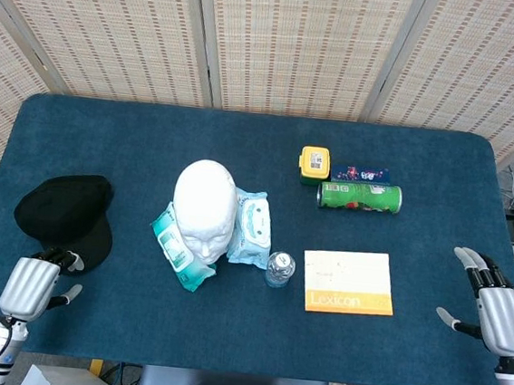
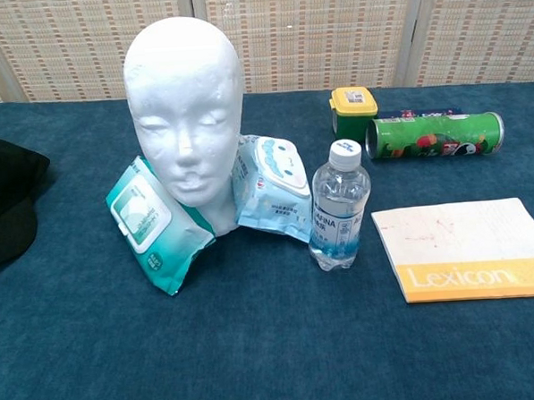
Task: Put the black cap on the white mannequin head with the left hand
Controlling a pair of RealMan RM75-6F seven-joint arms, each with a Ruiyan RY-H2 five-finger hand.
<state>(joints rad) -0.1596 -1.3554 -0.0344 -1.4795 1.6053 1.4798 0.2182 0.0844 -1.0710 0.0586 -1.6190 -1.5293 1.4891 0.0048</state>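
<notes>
The chest view only catches a sliver of the black fabric cap (image 2: 6, 209), cut off at the left edge, and neither hand shows up there at all. From the head view the cap (image 1: 65, 218) lies flat on the blue felt-covered table (image 1: 134, 144), well left of the white foam mannequin head (image 1: 204, 207), which stands upright. The left hand (image 1: 31, 285) sits right at the cap's near edge, fingers loosely apart and holding nothing; can't tell if the fingertips actually touch the brim. The right hand (image 1: 501, 312) is off at the far right edge, fingers spread, empty. Two teal wet-wipe packs (image 2: 147, 222) lean against the head on either side, with a small clear water bottle (image 2: 338, 216) just beside them, then a white-and-orange Lexicon book (image 2: 467, 248). Further back lie a green chip can on its side (image 2: 434, 136) and a little yellow-lidded box (image 2: 353, 110); something dark blue behind the can is mostly hidden.
</notes>
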